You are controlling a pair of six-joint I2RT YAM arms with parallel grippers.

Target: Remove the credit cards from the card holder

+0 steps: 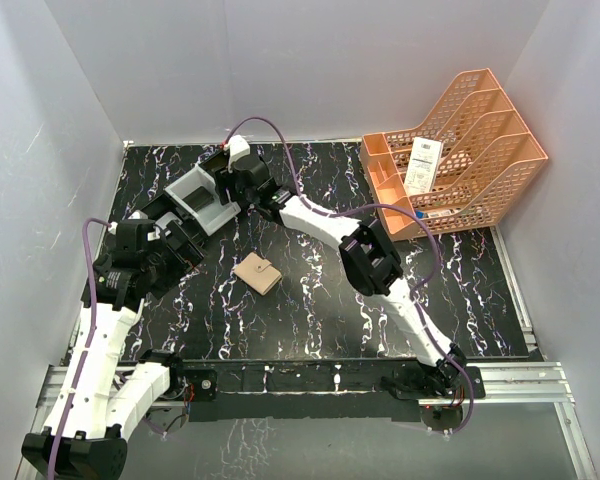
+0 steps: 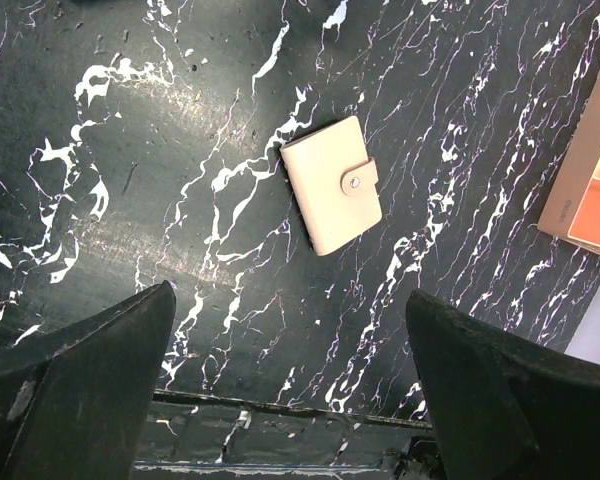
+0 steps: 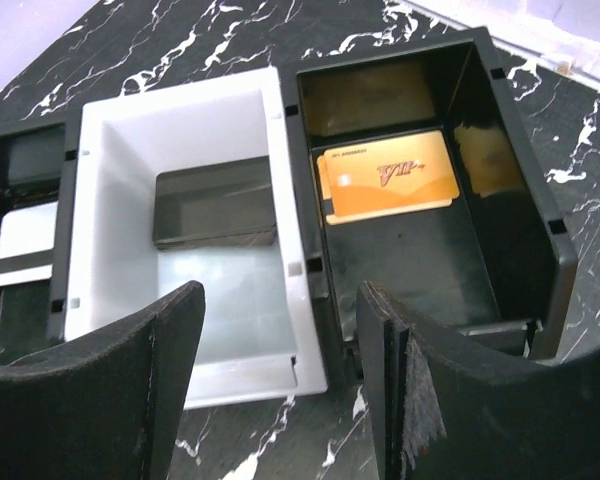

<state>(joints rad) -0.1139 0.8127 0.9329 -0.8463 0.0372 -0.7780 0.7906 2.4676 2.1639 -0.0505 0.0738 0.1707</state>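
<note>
Seemingly finishing: right gripper, half-open, empty, hangs over the gold card in the far-left tray, left gripper wide open, card holder shut; next, probably lift clear.

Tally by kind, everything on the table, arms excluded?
Cards: 3 (gold card, black card, silvery card)
Wallet: 1
Trays: 3
Rack: 1
Receipt: 1
Total: 9
</note>
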